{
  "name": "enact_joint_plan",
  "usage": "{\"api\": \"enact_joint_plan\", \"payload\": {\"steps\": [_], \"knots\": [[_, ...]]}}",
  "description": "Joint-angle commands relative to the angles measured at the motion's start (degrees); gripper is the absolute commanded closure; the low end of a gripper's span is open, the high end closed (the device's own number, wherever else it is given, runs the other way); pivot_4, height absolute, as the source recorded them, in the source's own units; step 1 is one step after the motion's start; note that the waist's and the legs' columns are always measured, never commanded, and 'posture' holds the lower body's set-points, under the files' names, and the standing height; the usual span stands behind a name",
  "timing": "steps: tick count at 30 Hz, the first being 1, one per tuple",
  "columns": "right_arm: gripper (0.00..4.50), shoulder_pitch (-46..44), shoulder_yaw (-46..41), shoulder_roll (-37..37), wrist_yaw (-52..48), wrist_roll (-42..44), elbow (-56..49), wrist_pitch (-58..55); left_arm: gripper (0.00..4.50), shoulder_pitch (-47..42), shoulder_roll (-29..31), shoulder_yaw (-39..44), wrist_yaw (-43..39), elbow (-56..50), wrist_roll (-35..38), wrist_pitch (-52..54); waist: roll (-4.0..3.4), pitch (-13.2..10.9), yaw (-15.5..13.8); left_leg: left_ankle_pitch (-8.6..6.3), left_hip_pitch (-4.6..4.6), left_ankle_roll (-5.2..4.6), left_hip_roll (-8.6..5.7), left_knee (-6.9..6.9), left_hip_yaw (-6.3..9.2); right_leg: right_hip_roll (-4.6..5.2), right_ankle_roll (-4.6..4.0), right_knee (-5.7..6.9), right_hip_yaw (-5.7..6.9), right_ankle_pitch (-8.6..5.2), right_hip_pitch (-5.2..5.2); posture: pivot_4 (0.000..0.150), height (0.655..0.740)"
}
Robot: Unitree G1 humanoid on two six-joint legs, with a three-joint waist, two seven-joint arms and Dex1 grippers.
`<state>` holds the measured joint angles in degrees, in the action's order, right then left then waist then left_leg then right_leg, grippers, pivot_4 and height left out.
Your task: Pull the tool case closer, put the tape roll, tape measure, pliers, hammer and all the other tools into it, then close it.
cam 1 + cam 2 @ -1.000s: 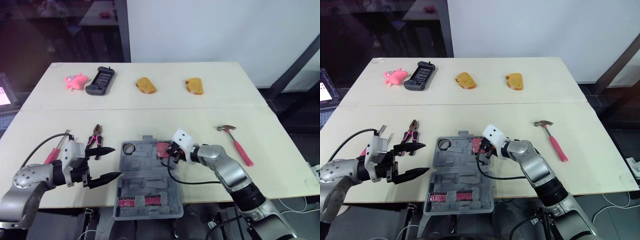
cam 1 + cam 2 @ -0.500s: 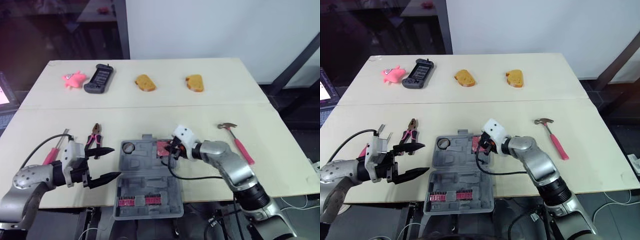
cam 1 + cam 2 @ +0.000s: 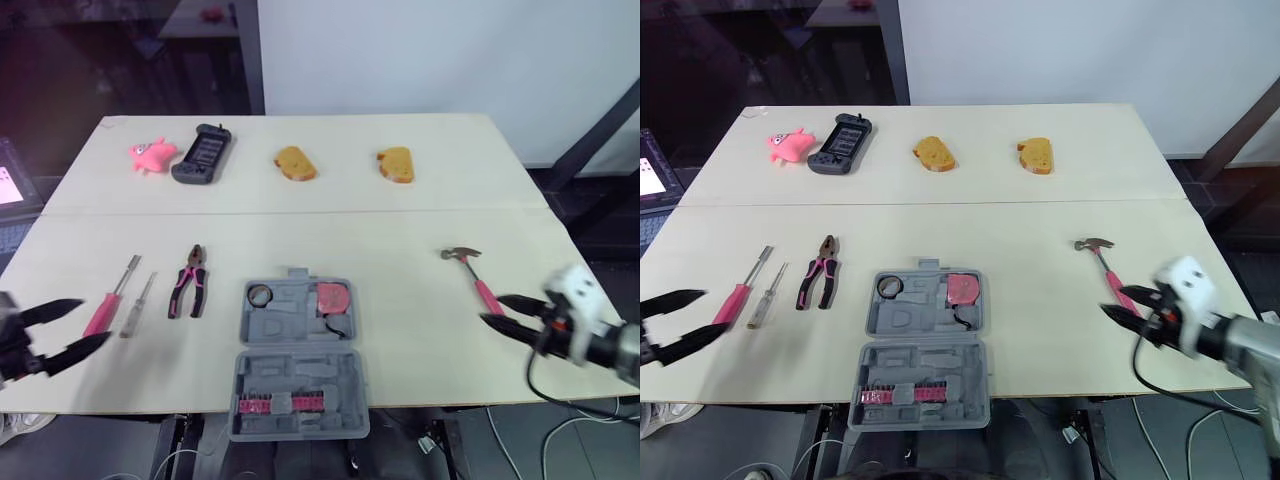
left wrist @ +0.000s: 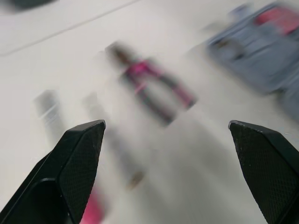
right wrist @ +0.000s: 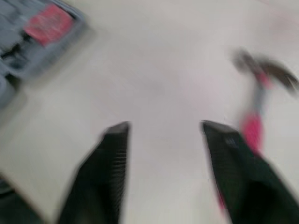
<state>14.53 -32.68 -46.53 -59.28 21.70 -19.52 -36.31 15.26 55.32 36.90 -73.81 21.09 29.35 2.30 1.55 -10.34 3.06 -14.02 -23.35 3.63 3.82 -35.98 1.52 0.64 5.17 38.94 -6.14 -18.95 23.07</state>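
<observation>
At the near left edge of the table (image 3: 400, 230), the left gripper (image 3: 95, 320) hovers spread and empty, just left of a pink-handled screwdriver (image 3: 104, 312), a smaller screwdriver (image 3: 136, 305) and the pliers (image 3: 190, 281). In the centre, the open tool case (image 3: 300, 375) holds the tape roll (image 3: 259, 295) and tape measure (image 3: 331, 297) in its far half. To the right, the hammer (image 3: 472, 275) lies just beside the right gripper (image 3: 492, 309), which is spread and empty.

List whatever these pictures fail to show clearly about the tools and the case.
- Left wrist view: the pliers and tool case are smeared by motion blur, with no detail readable.
- Right wrist view: the hammer is blurred, and whether it touches the open right pincer is unclear.
- Head views: the end of the hammer's handle is partly hidden behind that pincer.
- Head views: the pink bits in the case are too small to tell their types.
</observation>
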Motion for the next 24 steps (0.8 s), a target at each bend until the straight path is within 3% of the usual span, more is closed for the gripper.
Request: {"api": "enact_joint_plan", "payload": {"steps": [1, 9, 19, 24], "knots": [[0.07, 3.7, -4.8, -0.8, -1.9, -0.3, 1.8, 6.8, 0.00, -0.2, 2.7, 2.6, -1.6, 10.4, -2.5, -5.7, 0.02, 0.0, 0.3, 0.00, 0.02, 0.00, 0.01, -0.07, -0.01, 0.00, -0.05, 0.00, -0.01, 0.02, -0.03, 0.150, 0.7400], [0.03, 8.4, -7.5, -2.1, -3.5, -3.1, 14.2, 19.2, 0.00, -4.2, 8.1, 3.0, -2.9, 30.6, -5.1, -15.3, 0.23, 0.0, 0.8, 0.04, 0.09, 0.09, 0.00, -0.11, -0.11, 0.10, -0.10, 0.00, -0.04, 0.05, -0.07, 0.150, 0.7400], [0.03, 8.2, -5.7, -1.8, -1.9, -2.1, 13.3, 19.5, 0.00, -8.3, 8.0, 1.0, -5.5, 35.3, -5.5, -18.9, 0.18, 0.0, 0.9, 0.05, 0.12, 0.09, 0.02, 0.02, -0.12, 0.06, -0.08, 0.02, -0.04, 0.06, -0.08, 0.150, 0.7400], [0.03, 7.3, -4.3, 0.0, 2.3, 0.2, 6.8, 14.3, 0.00, -10.1, 5.2, -1.2, -7.0, 31.8, -4.8, -19.2, 0.14, 0.0, 0.8, 0.05, 0.14, 0.10, 0.02, -0.05, -0.12, 0.05, -0.08, 0.05, -0.05, 0.07, -0.13, 0.150, 0.7400]]}}
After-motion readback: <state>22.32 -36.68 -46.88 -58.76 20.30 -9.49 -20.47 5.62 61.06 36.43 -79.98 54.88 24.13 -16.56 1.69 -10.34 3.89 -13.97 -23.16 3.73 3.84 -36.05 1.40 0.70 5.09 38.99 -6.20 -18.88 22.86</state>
